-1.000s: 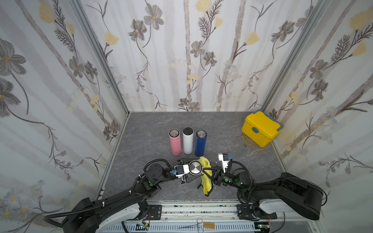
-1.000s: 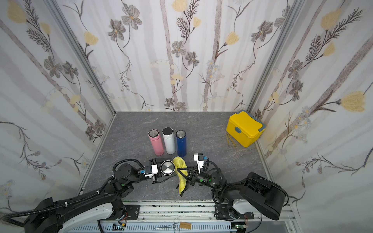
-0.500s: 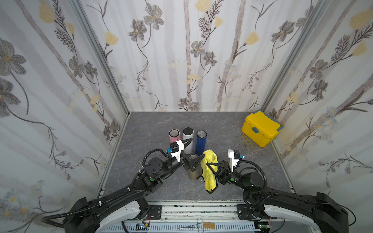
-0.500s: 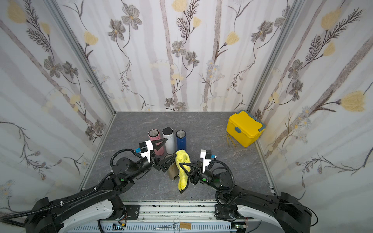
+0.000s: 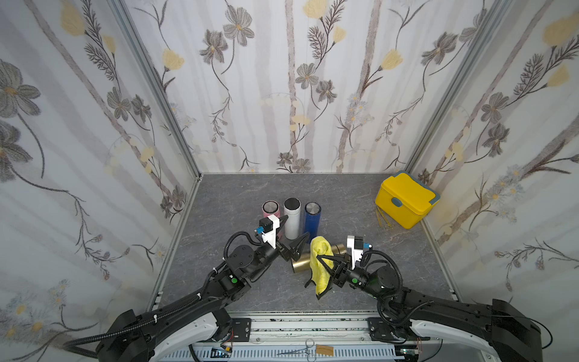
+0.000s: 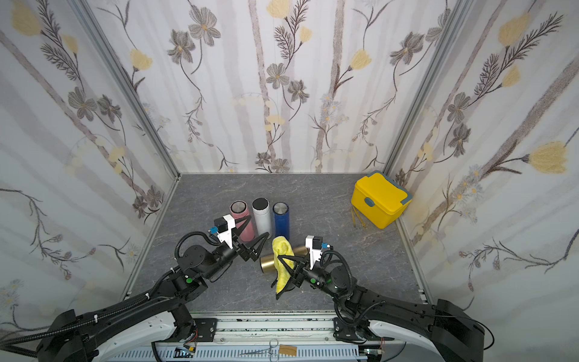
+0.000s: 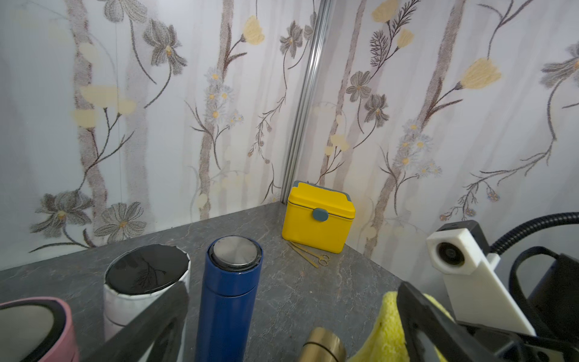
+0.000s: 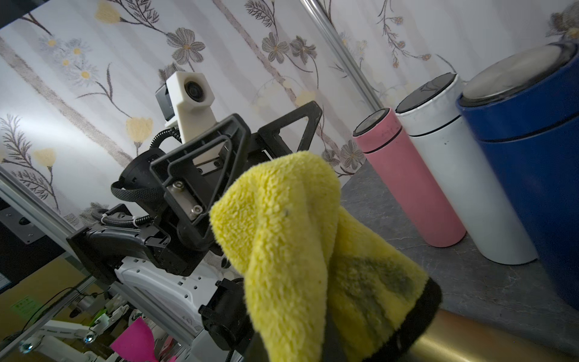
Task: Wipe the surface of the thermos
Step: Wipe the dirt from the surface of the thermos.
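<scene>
Nearest the robot's base, the right end effector (image 5: pixel 324 266) is clamped shut on a fluffy yellow microfibre cloth (image 5: pixel 321 263), which hangs in a long fold from its jaws and drapes across the middle of the gold metal thermos (image 5: pixel 299 264) lying on its side on the grey stone-patterned counter (image 5: pixel 238 194). That thermos is the thing to be wiped, I judge, and its long axis runs across the counter from the left arm's side toward the right arm's, its far end (image 5: pixel 338 249) angled a little away from the robot. Of the two arms the right is plainly the nearer: in the right wrist view the cloth (image 8: pixel 300 238) fills the foreground with the gold barrel (image 8: pixel 470 337) directly beneath it, so cloth and thermos look to be touching. Any stroke would therefore have to travel along that axis, sideways rather than fore and aft. Slightly further out, the left end effector (image 5: pixel 294 239) stands with its jaws spread wide and nothing between them, just beside the thermos's near end but apart from it; the left wrist view shows the gold cap end (image 7: pixel 322 344) low between its black fingers (image 7: pixel 150 326). With nothing pinning it, the round barrel may roll under the cloth. Beyond stand three upright flasks in a row, pink (image 5: pixel 271 211), white (image 5: pixel 292 217) and blue (image 5: pixel 312 219), and in the far corner a yellow plastic box with a grey latch (image 5: pixel 405 200).
</scene>
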